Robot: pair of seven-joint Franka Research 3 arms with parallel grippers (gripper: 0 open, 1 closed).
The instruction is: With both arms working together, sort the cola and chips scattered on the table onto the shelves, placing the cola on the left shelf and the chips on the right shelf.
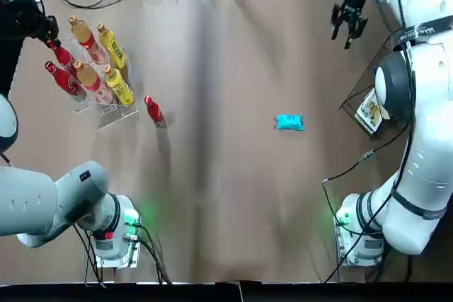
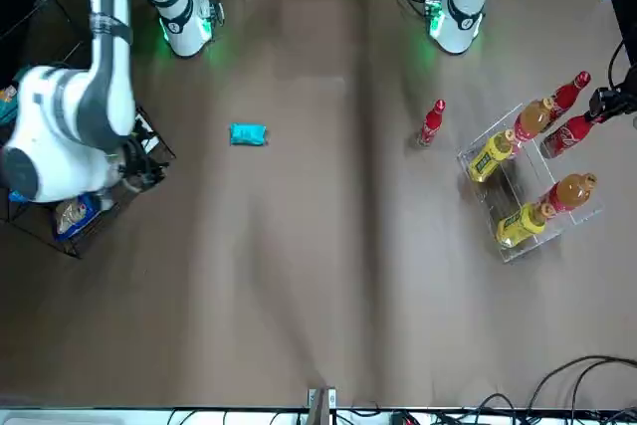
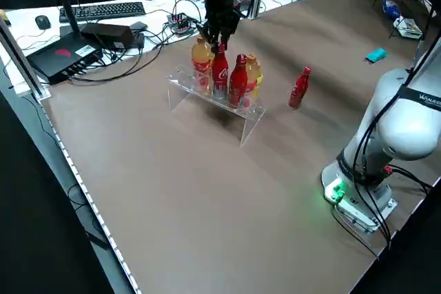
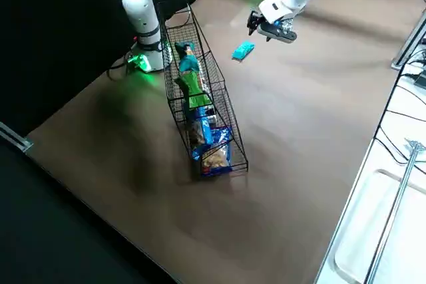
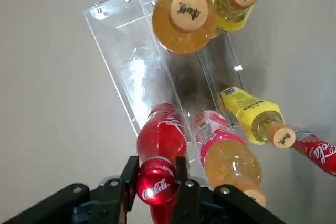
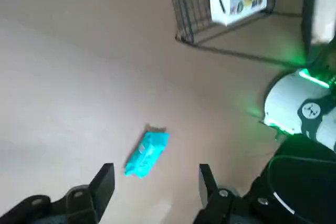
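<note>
Acrylic rack (image 1: 106, 111): two colas upright, left tool (image 5: 156, 186) grasping one (image 5: 160, 145) | right tool (image 6: 152, 182) released | third cola (image 1: 153, 111) upright on worktop (image 1: 226, 196).

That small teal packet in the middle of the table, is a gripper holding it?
No. The teal packet lies alone on the table, with the right gripper open and well away from it.
</note>
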